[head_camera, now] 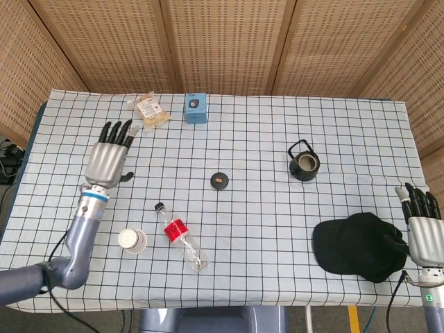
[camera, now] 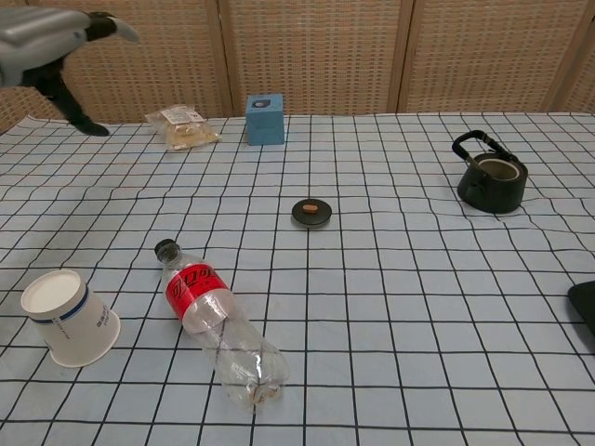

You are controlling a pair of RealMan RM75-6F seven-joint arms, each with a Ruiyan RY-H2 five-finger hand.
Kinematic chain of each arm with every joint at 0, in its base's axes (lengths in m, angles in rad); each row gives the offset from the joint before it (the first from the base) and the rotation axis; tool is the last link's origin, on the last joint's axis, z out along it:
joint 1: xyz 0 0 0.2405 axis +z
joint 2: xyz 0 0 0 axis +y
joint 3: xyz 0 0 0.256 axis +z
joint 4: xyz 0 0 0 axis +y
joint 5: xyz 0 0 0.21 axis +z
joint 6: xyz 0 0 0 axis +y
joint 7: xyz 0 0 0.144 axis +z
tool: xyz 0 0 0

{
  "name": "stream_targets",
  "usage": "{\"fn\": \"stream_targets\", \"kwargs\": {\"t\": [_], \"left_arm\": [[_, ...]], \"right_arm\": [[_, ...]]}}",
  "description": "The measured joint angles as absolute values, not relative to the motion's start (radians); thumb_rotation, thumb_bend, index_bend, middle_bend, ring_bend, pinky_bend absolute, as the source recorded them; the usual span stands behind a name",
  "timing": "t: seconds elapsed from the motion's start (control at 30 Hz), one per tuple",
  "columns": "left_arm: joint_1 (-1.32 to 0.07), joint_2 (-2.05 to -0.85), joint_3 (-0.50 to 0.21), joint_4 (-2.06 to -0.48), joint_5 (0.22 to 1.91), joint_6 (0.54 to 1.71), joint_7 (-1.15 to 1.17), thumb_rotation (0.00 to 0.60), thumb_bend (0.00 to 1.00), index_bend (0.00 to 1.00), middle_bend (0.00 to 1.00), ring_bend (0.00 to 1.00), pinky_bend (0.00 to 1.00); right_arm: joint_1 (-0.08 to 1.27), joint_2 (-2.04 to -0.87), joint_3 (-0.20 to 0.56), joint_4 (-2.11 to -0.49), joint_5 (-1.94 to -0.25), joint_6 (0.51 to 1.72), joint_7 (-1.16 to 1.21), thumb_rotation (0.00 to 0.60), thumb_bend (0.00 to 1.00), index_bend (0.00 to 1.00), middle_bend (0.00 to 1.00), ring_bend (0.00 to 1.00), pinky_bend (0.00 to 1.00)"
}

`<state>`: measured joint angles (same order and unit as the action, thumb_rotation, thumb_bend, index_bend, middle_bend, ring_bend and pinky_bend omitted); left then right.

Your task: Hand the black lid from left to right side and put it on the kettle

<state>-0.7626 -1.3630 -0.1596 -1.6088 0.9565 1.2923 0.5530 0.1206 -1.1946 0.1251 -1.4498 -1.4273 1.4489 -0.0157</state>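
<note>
The black lid (head_camera: 219, 181) (camera: 311, 212), a small disc with a brown knob, lies alone on the checked cloth near the table's middle. The black kettle (head_camera: 304, 162) (camera: 489, 177) stands uncovered to the right, handle up. My left hand (head_camera: 107, 158) (camera: 51, 44) hovers far to the left of the lid, fingers spread, holding nothing. My right hand (head_camera: 419, 223) shows at the right edge of the head view, beside the cap, fingers straight and empty; the chest view does not show it.
A plastic bottle (head_camera: 182, 238) (camera: 218, 327) lies on its side in front of the lid, a paper cup (head_camera: 131, 240) (camera: 70, 317) to its left. A black cap (head_camera: 361, 245) sits front right. A snack packet (head_camera: 150, 109) and blue box (head_camera: 195, 108) stand at the back.
</note>
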Motion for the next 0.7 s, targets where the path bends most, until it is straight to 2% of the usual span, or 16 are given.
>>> {"fn": "stream_targets", "kwargs": {"t": [0.2,0.4,0.53,0.7], "left_arm": [[-0.546,-1.179,-0.063,-1.744,1.027,1.425,0.405,0.6,0.06,0.0,0.0,0.0,0.0],[-0.403,-1.129,0.024,-1.765,1.126,1.497,0.302,0.6,0.06,0.0,0.0,0.0,0.0],[-0.38,-1.118,0.026,-1.765,1.151,1.497,0.258,0.6,0.06,0.0,0.0,0.0,0.0],[-0.355,-1.122,-0.005,-1.74,1.187,1.494,0.212,0.6,0.06,0.0,0.0,0.0,0.0]], "right_arm": [[0.161,-1.207,0.137,-1.519,-1.443,1.424,-0.088,0.6,0.14,0.08,0.0,0.0,0.0],[0.23,-1.206,0.174,-1.643,-1.433,1.377,-0.223,0.6,0.14,0.08,0.0,0.0,0.0],[0.3,-1.221,0.217,-1.735,-1.404,1.33,-0.33,0.6,0.14,0.11,0.0,0.0,0.0],[0.423,-1.299,0.272,-1.807,-1.342,1.249,-0.462,0.6,0.15,0.18,0.0,0.0,0.0]]}}
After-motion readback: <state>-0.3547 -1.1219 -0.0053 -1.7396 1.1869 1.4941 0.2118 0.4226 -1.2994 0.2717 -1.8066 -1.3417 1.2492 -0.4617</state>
